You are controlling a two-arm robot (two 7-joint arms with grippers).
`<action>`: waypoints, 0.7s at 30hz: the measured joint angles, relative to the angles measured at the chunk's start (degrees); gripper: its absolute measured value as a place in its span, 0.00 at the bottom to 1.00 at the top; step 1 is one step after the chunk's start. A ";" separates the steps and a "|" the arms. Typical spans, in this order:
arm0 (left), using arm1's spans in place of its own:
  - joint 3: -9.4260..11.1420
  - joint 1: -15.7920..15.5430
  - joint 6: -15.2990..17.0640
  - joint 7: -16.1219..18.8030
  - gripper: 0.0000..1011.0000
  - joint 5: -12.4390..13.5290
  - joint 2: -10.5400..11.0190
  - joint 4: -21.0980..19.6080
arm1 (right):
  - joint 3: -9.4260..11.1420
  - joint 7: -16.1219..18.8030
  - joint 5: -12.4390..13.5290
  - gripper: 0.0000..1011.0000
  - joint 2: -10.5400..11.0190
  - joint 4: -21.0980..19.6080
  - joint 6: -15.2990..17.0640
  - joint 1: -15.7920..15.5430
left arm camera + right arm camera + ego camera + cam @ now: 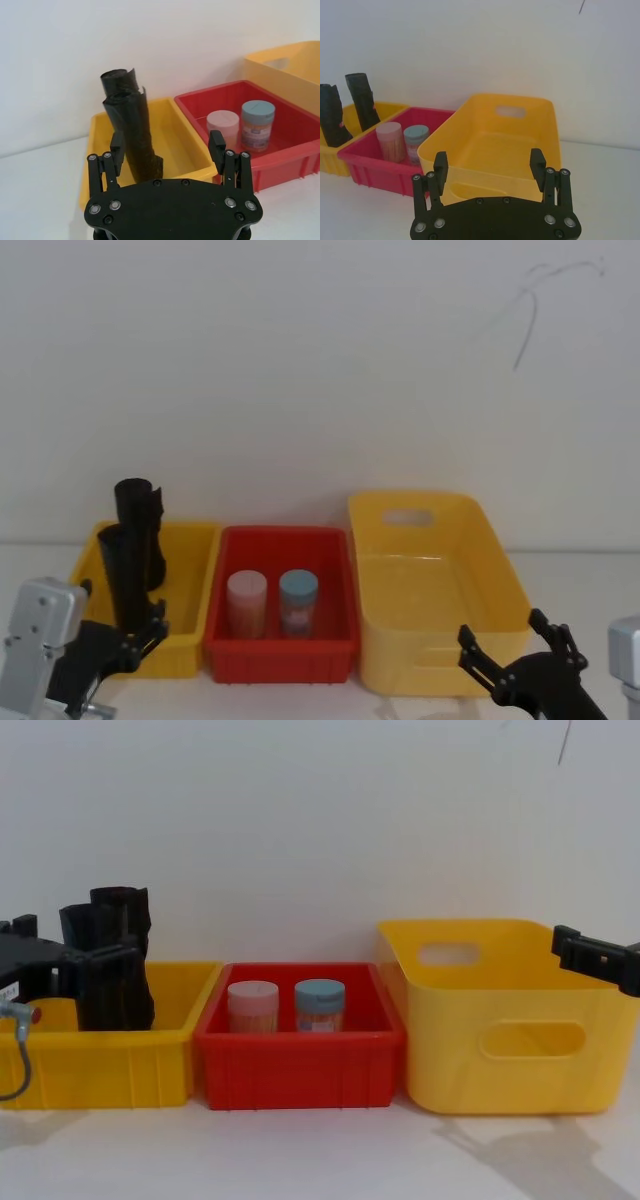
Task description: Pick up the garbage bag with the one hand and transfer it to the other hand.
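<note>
Two black rolled garbage bags stand upright in the small yellow bin (193,540) at the left: a nearer garbage bag (122,575) (134,137) and a second roll (141,508) (119,80) behind it. My left gripper (135,632) (167,144) is open at the bin's front, level with the nearer roll's lower half. That roll stands between the fingers, close to one finger (117,149). In the chest view the left gripper (70,955) overlaps the rolls (112,982). My right gripper (503,636) (488,157) is open and holds nothing, in front of the large yellow bin.
A red bin (285,658) in the middle holds a pink-lidded jar (246,598) and a blue-lidded jar (298,596). The large yellow bin (440,665) with a handle slot stands at the right. A white wall rises close behind all three bins.
</note>
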 joint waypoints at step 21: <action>-1.71 -4.32 -2.90 -1.52 0.99 -0.98 -2.43 7.43 | 0.00 0.00 0.00 0.99 0.00 0.00 0.00 0.00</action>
